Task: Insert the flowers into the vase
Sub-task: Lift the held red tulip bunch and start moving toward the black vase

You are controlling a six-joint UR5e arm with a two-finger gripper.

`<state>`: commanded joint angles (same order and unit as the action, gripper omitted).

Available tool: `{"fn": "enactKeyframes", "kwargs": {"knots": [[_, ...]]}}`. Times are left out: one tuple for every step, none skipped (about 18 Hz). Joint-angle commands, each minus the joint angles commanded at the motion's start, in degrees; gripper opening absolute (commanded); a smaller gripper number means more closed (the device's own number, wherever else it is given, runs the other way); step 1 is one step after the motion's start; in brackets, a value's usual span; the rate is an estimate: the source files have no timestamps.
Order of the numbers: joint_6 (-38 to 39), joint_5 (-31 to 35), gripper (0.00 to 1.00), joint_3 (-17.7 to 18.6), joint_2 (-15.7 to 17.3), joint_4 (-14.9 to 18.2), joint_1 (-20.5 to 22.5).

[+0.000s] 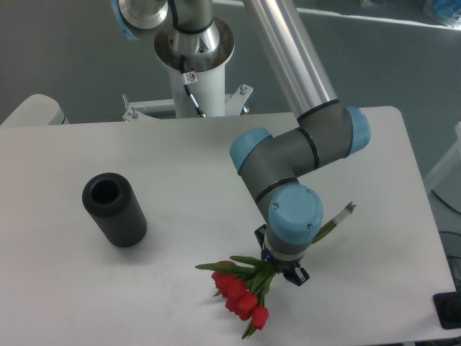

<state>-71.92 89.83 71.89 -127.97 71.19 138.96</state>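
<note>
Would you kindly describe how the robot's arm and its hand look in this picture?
The arm has a polished silver tube link, dark grey rounded joint housings and light blue end caps. A white pedestal base carries a small red-and-white label and a thin black cable. The hand is small, black and mostly hidden.

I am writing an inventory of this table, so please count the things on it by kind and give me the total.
Bunch of flowers: 1
Vase: 1
Total: 2
The claw is at the stems of the flowers; the wrist hides how its jaws stand.
</note>
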Motion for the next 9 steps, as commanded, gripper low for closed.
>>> {"fn": "enactKeyframes", "kwargs": {"knots": [[2.90,-0.97,0.07,0.00,0.00,-0.09,-0.09],[4.84,-1.76,0.07,0.09,0.00,-0.18,-0.35],[5.47,-2.29,0.07,0.09,0.09,-0.18,-0.70],[5.65,-2.99,0.07,0.09,0.17,-0.18,-0.88],[5.82,-4.48,0.07,0.09,0.44,-0.35,-0.97],[6.09,-6.41,0.07,0.09,0.79,-0.87,-1.05],[6.79,-8.34,0.07,0.44,1.31,-1.23,-1.58],[8.01,-9.84,0.07,1.05,1.75,-1.75,-1.67],[9.07,-11.16,0.07,1.66,2.19,-2.63,-1.76]]}}
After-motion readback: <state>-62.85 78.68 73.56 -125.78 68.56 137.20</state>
